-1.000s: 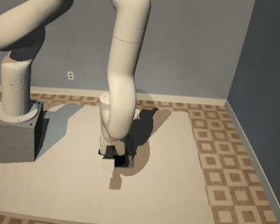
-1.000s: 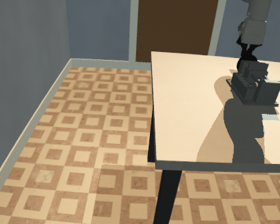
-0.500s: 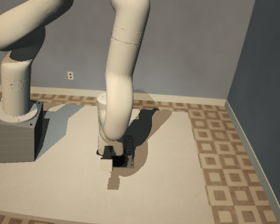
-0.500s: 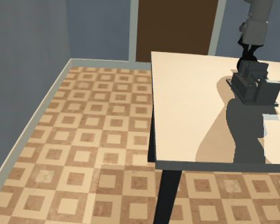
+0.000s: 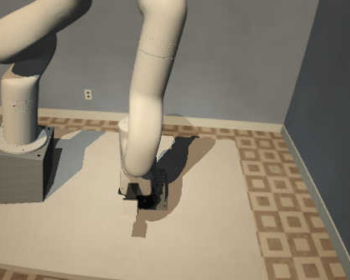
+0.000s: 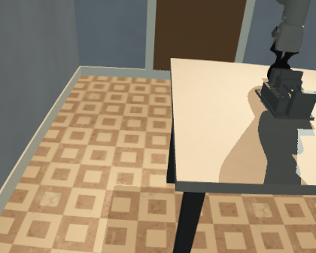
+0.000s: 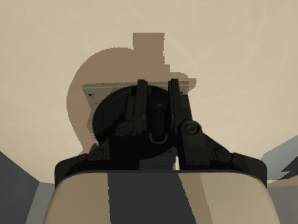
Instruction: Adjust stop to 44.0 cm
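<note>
The handwheel [image 5: 147, 202] [image 6: 272, 71] [image 7: 111, 114] is a black disc on the end of a dark grey stop device [image 6: 302, 104] that stands on the table. Its upright handle [image 7: 158, 111] shows between the fingers in the wrist view. My gripper [image 6: 281, 62] [image 7: 158, 92] points down at the wheel and is shut on this handle, one finger on each side. In the top view the arm hides most of the device and the fingers. The stop and its scale cannot be read in any view.
The device's base plate [image 5: 162, 205] [image 7: 90, 91] lies under the wheel. A pale square piece shows beside the gripper in the top view. The arm's grey pedestal [image 5: 17, 179] stands at the left of the table [image 5: 213, 233] [image 6: 211, 90]. Walls stand beyond it.
</note>
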Action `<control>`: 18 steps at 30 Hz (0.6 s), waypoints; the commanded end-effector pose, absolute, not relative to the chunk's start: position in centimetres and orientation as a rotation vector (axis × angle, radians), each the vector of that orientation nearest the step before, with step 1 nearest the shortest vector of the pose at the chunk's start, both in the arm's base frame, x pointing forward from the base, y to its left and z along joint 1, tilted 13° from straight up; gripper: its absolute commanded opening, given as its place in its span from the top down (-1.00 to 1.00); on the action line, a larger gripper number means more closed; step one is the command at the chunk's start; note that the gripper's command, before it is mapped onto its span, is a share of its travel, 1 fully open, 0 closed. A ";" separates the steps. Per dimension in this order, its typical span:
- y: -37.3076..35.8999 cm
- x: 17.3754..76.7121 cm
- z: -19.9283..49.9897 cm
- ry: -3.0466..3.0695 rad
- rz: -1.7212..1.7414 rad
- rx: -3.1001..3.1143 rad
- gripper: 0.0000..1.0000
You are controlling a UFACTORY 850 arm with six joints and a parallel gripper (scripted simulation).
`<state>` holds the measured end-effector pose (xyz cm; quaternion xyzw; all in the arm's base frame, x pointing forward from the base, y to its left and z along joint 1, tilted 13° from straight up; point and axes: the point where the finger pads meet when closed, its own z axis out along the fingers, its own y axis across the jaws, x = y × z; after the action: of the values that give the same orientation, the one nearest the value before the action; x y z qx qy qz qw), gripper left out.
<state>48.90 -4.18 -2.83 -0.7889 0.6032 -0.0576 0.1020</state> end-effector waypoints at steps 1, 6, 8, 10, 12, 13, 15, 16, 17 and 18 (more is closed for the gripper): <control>-4.3 48.7 -3.1 1.781 -0.172 -2.329 0.88; -4.3 48.4 -3.5 1.781 -0.172 -2.329 0.88; -4.3 48.4 -3.5 1.781 -0.172 -2.329 0.88; -4.3 48.4 -3.7 1.781 -0.172 -2.329 0.88; -4.3 48.3 -3.9 1.781 -0.172 -2.329 0.88; -4.4 48.2 -4.0 1.781 -0.172 -2.329 0.88; -4.4 48.2 -4.3 1.781 -0.172 -2.329 0.88; -4.4 48.1 -4.5 1.781 -0.172 -2.329 0.88; -4.4 48.1 -4.6 1.781 -0.172 -2.329 0.88; -4.4 48.1 -4.8 1.781 -0.172 -2.329 0.88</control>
<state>48.15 -4.34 -4.33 -0.7890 0.6032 -0.0576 0.1020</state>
